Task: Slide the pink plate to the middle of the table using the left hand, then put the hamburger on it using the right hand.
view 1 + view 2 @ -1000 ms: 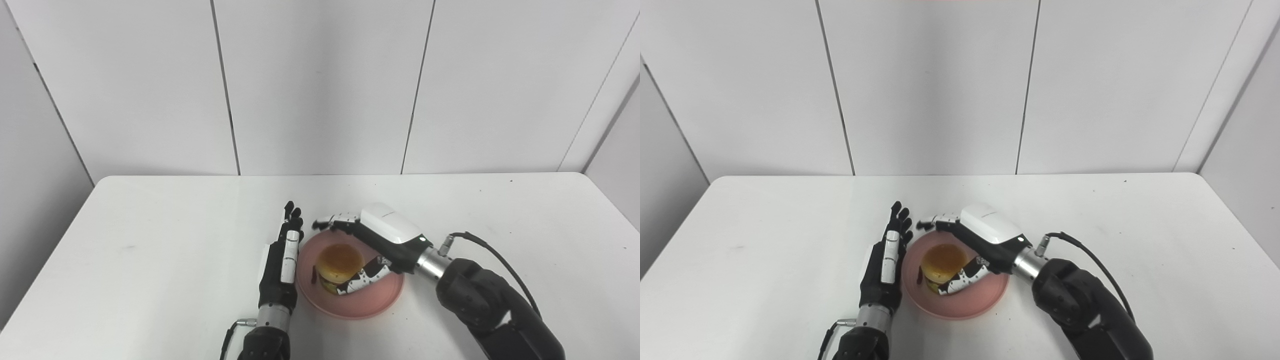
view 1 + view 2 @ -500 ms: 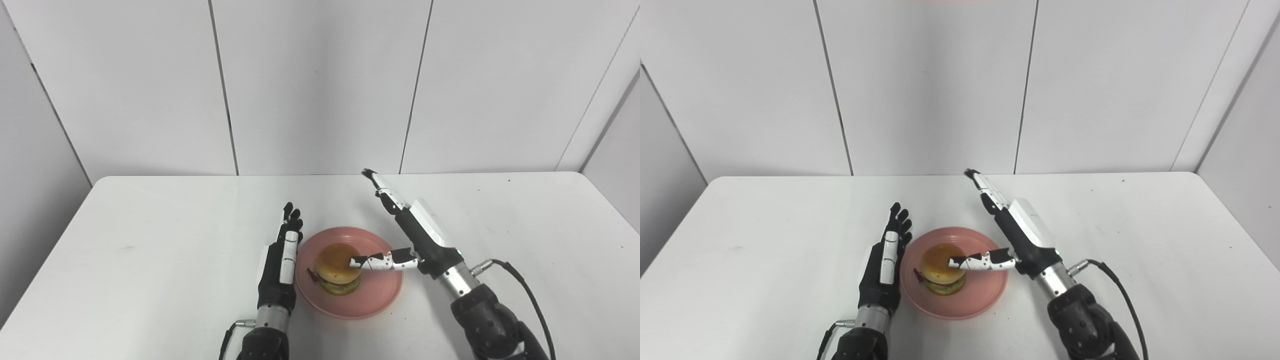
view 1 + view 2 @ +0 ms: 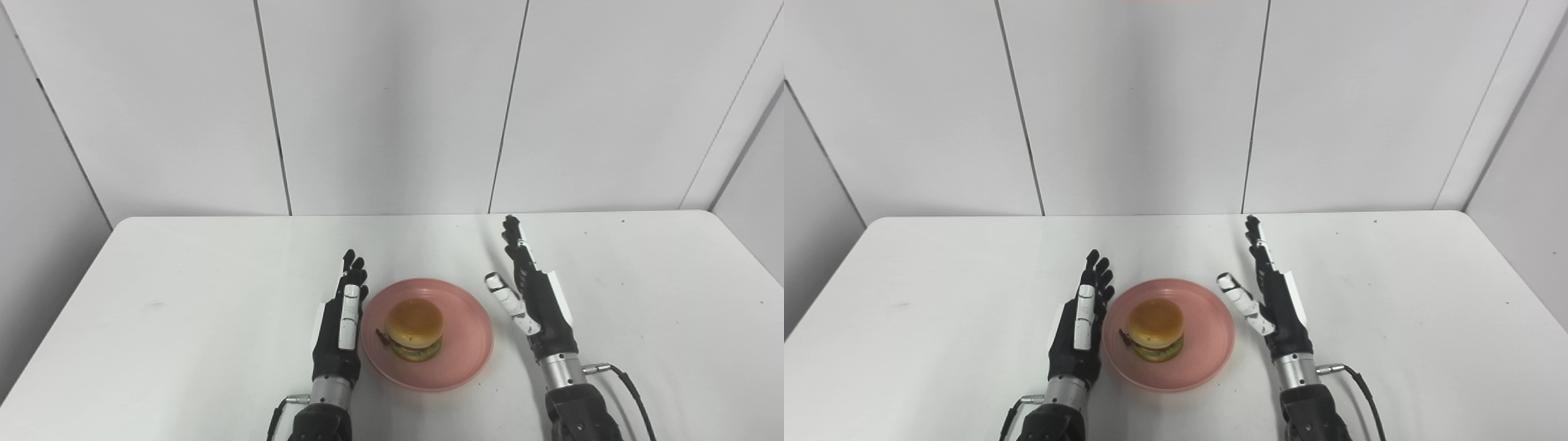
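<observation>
While the hamburger (image 3: 414, 329) sits on the pink plate (image 3: 470, 343) — left robot hand (image 3: 339, 327) and right robot hand (image 3: 539, 300) both empty, fingers spread.

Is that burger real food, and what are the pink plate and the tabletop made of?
The hamburger looks like a plastic or rubber toy: its bun is smooth, evenly coloured and a little glossy, though the pictures cannot settle it. The pink plate seems matte plastic, uniform in colour with a soft rim. The table looks like white laminate, smooth, with small dark scuffs.

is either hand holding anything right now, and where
Nothing is held. Left hand and right hand are open on either side of the pink plate; the hamburger sits free on it.
</observation>
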Controlling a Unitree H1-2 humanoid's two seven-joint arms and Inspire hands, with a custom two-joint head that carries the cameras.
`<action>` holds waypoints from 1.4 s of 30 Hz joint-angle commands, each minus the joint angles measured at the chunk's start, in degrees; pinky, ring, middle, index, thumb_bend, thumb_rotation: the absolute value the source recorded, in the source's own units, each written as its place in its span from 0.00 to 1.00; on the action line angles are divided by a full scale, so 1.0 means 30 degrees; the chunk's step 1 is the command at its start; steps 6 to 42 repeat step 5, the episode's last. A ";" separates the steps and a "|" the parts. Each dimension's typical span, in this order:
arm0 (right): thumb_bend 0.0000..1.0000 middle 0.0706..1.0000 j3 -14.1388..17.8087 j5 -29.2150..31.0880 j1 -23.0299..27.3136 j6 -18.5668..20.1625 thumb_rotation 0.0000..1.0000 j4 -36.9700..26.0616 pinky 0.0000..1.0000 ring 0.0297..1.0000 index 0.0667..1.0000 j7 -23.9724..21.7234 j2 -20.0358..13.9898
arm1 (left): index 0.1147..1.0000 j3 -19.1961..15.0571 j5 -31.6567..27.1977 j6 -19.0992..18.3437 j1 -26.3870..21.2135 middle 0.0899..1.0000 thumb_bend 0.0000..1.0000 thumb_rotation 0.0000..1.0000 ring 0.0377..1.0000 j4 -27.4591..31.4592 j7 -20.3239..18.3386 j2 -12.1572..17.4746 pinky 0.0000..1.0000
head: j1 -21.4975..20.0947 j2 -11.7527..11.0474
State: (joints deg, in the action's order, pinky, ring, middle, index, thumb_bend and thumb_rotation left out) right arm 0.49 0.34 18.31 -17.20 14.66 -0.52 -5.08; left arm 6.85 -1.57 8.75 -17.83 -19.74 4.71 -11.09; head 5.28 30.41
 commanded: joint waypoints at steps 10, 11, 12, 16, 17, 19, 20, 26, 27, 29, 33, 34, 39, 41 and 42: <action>0.69 1.00 0.0179 0.1278 -0.0429 0.2555 0.94 -0.2450 1.00 1.00 1.00 -0.0361 0.0451 | 1.00 -0.0199 -0.0142 0.0448 0.1012 1.00 0.74 1.00 1.00 -0.0614 -0.0153 -0.0143 1.00 | -0.0166 -0.0009; 0.69 1.00 0.0179 0.1278 -0.0429 0.2555 0.94 -0.2450 1.00 1.00 1.00 -0.0361 0.0451 | 1.00 -0.0199 -0.0142 0.0448 0.1012 1.00 0.74 1.00 1.00 -0.0614 -0.0153 -0.0143 1.00 | -0.0166 -0.0009; 0.69 1.00 0.0179 0.1278 -0.0429 0.2555 0.94 -0.2450 1.00 1.00 1.00 -0.0361 0.0451 | 1.00 -0.0199 -0.0142 0.0448 0.1012 1.00 0.74 1.00 1.00 -0.0614 -0.0153 -0.0143 1.00 | -0.0166 -0.0009; 0.69 1.00 0.0179 0.1278 -0.0429 0.2555 0.94 -0.2450 1.00 1.00 1.00 -0.0361 0.0451 | 1.00 -0.0199 -0.0142 0.0448 0.1012 1.00 0.74 1.00 1.00 -0.0614 -0.0153 -0.0143 1.00 | -0.0166 -0.0009; 0.69 1.00 0.0179 0.1278 -0.0429 0.2555 0.94 -0.2450 1.00 1.00 1.00 -0.0361 0.0451 | 1.00 -0.0199 -0.0142 0.0448 0.1012 1.00 0.74 1.00 1.00 -0.0614 -0.0153 -0.0143 1.00 | -0.0166 -0.0009; 0.69 1.00 0.0179 0.1278 -0.0429 0.2555 0.94 -0.2450 1.00 1.00 1.00 -0.0361 0.0451 | 1.00 -0.0199 -0.0142 0.0448 0.1012 1.00 0.74 1.00 1.00 -0.0614 -0.0153 -0.0143 1.00 | -0.0166 -0.0009; 0.69 1.00 0.0179 0.1278 -0.0429 0.2555 0.94 -0.2450 1.00 1.00 1.00 -0.0361 0.0451 | 1.00 -0.0199 -0.0142 0.0448 0.1012 1.00 0.74 1.00 1.00 -0.0614 -0.0153 -0.0143 1.00 | -0.0166 -0.0009; 0.69 1.00 0.0179 0.1278 -0.0429 0.2555 0.94 -0.2450 1.00 1.00 1.00 -0.0361 0.0451 | 1.00 -0.0199 -0.0142 0.0448 0.1012 1.00 0.74 1.00 1.00 -0.0614 -0.0153 -0.0143 1.00 | -0.0166 -0.0009; 0.69 1.00 0.0179 0.1278 -0.0429 0.2555 0.94 -0.2450 1.00 1.00 1.00 -0.0361 0.0451 | 1.00 -0.0199 -0.0142 0.0448 0.1012 1.00 0.74 1.00 1.00 -0.0614 -0.0153 -0.0143 1.00 | -0.0166 -0.0009; 0.69 1.00 0.0179 0.1278 -0.0429 0.2555 0.94 -0.2450 1.00 1.00 1.00 -0.0361 0.0451 | 1.00 -0.0199 -0.0142 0.0448 0.1012 1.00 0.74 1.00 1.00 -0.0614 -0.0153 -0.0143 1.00 | -0.0166 -0.0009; 0.69 1.00 0.0179 0.1278 -0.0429 0.2555 0.94 -0.2450 1.00 1.00 1.00 -0.0361 0.0451 | 1.00 -0.0199 -0.0142 0.0448 0.1012 1.00 0.74 1.00 1.00 -0.0614 -0.0153 -0.0143 1.00 | -0.0166 -0.0009; 0.69 1.00 0.0179 0.1278 -0.0429 0.2555 0.94 -0.2450 1.00 1.00 1.00 -0.0361 0.0451 | 1.00 -0.0199 -0.0142 0.0448 0.1012 1.00 0.74 1.00 1.00 -0.0614 -0.0153 -0.0143 1.00 | -0.0166 -0.0009; 0.69 1.00 0.0179 0.1278 -0.0429 0.2555 0.94 -0.2450 1.00 1.00 1.00 -0.0361 0.0451 | 1.00 -0.0199 -0.0142 0.0448 0.1012 1.00 0.74 1.00 1.00 -0.0614 -0.0153 -0.0143 1.00 | -0.0166 -0.0009; 0.69 1.00 0.0179 0.1278 -0.0429 0.2555 0.94 -0.2450 1.00 1.00 1.00 -0.0361 0.0451 | 1.00 -0.0199 -0.0142 0.0448 0.1012 1.00 0.74 1.00 1.00 -0.0614 -0.0153 -0.0143 1.00 | -0.0166 -0.0009; 0.69 1.00 0.0179 0.1278 -0.0429 0.2555 0.94 -0.2450 1.00 1.00 1.00 -0.0361 0.0451 | 1.00 -0.0199 -0.0142 0.0448 0.1012 1.00 0.74 1.00 1.00 -0.0614 -0.0153 -0.0143 1.00 | -0.0166 -0.0009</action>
